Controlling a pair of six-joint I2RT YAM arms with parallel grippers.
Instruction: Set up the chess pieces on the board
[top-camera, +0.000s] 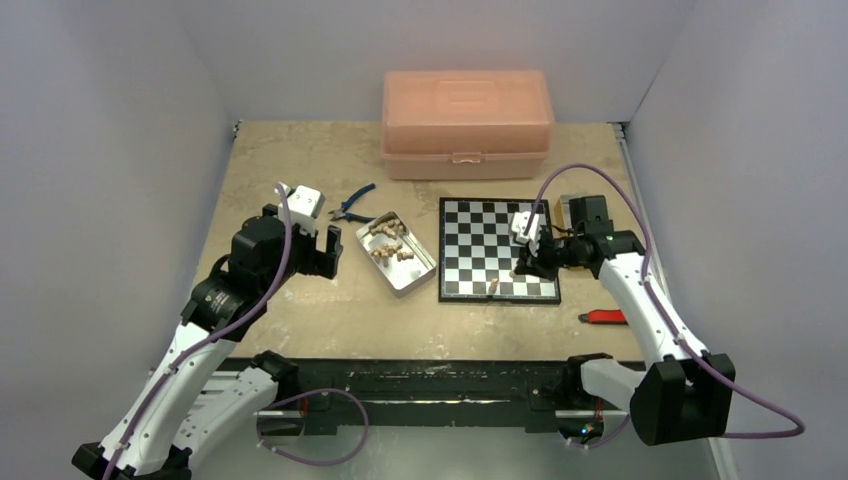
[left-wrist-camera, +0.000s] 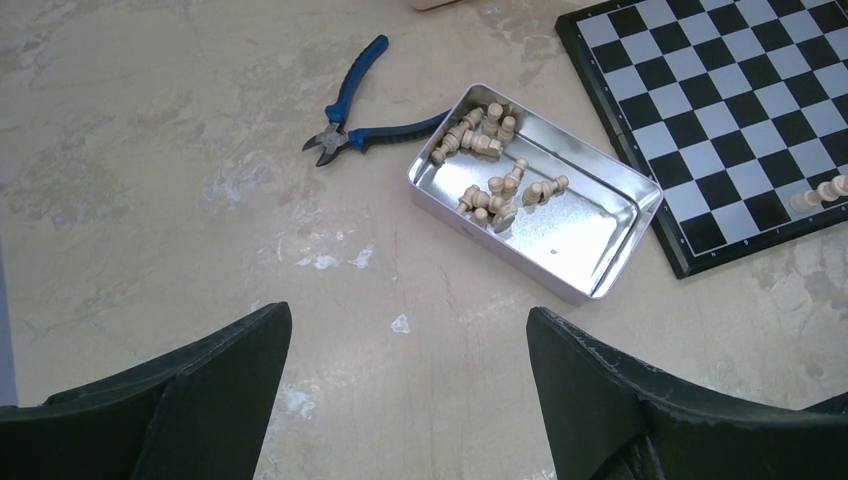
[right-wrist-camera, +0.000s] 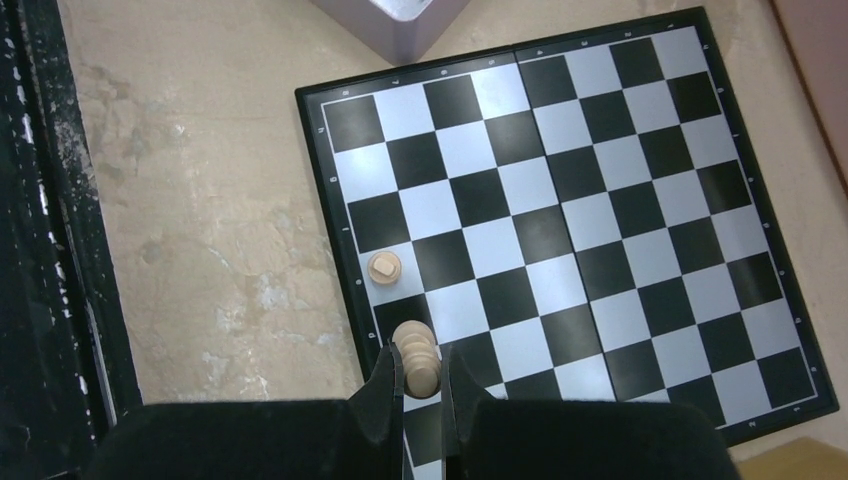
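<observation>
**One chessman pinched, a neighbour within reach**

My right gripper (right-wrist-camera: 420, 392) was clenched on a light tan chess piece (right-wrist-camera: 418, 358). It held the piece upright over the near rank of the board (right-wrist-camera: 600, 200), toward its right side. A second piece (right-wrist-camera: 384, 267) stood on that rank, close by on the left.

I judged the release to be the risk. Had I let go too high, so small a man would likely have tipped and rolled off the near edge. Set down off-centre, it would have straddled two squares. My fingers, spreading, might also have clipped the standing neighbour.

My left gripper (left-wrist-camera: 408, 320) hung released and empty over bare table, to the left of the tin (left-wrist-camera: 600, 250). The remaining pieces (left-wrist-camera: 490, 190) lay jumbled there. A careless pinch could have caught two at once.
</observation>
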